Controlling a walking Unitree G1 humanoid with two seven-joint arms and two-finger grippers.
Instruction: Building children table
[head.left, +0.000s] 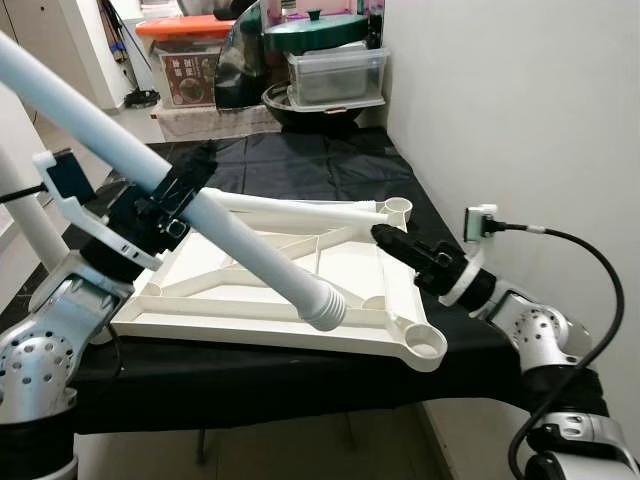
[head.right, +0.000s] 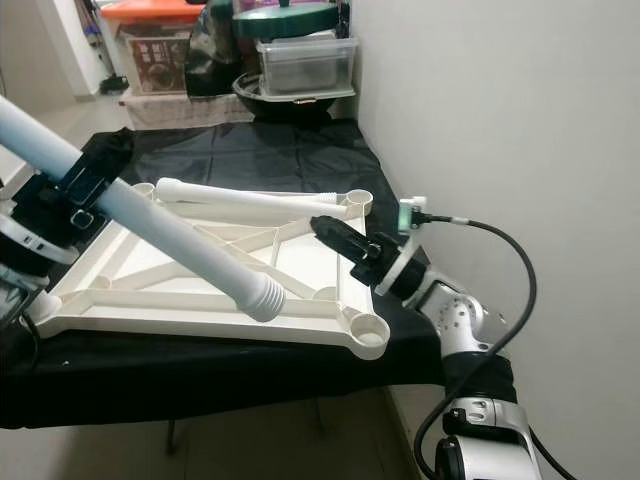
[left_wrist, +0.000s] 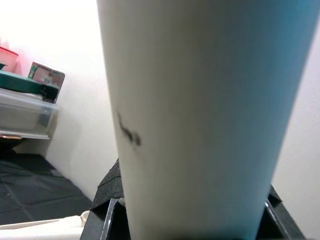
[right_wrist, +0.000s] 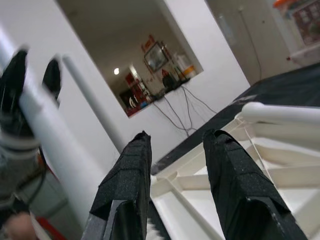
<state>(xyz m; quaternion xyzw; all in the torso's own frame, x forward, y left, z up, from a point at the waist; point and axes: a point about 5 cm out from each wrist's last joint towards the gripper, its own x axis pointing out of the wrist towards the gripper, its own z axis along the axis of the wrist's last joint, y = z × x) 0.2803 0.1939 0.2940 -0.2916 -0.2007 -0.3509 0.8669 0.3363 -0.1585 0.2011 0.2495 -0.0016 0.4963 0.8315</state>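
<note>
Left gripper (head.left: 172, 203) is clamping a white leg (head.left: 240, 245) mid-length, holding it at a slant over the upturned tabletop (head.left: 250, 300). The leg's ribbed end is hanging just above the near rail, between the near corner sockets and not lined up with either.

Right gripper (head.left: 392, 240) is moving above the tabletop's right edge, fingers apart in the right wrist view, gripping nothing. A second leg (head.left: 300, 208) is lying across the far side of the tabletop, its end near the far-right socket (head.left: 397, 210). The tabletop is sitting underside-up on the black-covered desk (head.left: 300, 160), against the wall.

Doing this step well, as I judge it:
- Nearest free target is the near-right socket (head.left: 425, 344). The ribbed end is needing to swing toward it.
- The leg is far too slanted for insertion; bring it close to upright over the socket first, then push straight down.
- The grip is sitting far from the tip, so small wrist errors are getting magnified at the end. Go slow.
- The right gripper is well placed to pin the tabletop so it isn't sliding on the cloth.
- Risk: the tip catching the socket rim and levering the tabletop up.

Writing: a box (head.left: 186, 76) at the back is carrying print, too small to read. No brand legible anywhere.
</note>
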